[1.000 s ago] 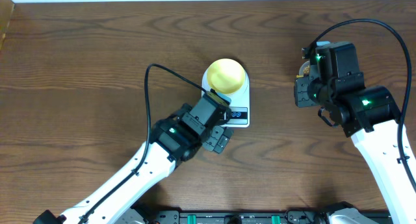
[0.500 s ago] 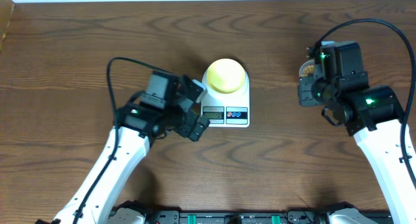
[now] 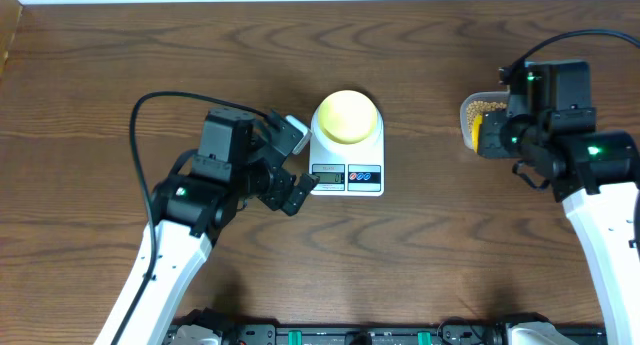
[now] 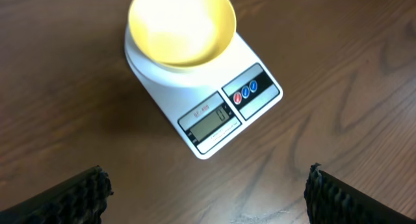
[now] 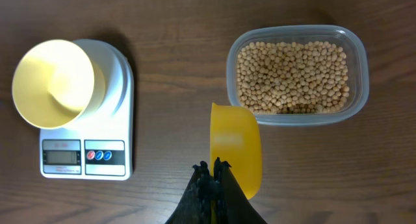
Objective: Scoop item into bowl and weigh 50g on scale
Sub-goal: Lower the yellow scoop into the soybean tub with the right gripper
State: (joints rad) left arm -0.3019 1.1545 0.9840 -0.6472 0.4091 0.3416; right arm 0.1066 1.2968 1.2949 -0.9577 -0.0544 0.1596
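scoop (image 5: 235,146) is clamped by right gripper (image 5: 212,177); left gripper (image 4: 207,185) is spread wide, empty; beans (image 5: 292,74) could be spilled if overfilled.

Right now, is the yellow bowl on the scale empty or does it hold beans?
Empty. The bowl shows only its bare yellow inside; the beans lie in the clear tub.

Left pincer (image 3: 298,167) backed off: scale (image 3: 365,180) now just right of it, display (image 3: 328,175) uncovered. Right pincer (image 5: 213,169) with scoop (image 5: 235,146) slid right; more of the tub (image 5: 360,74) shows to its left.
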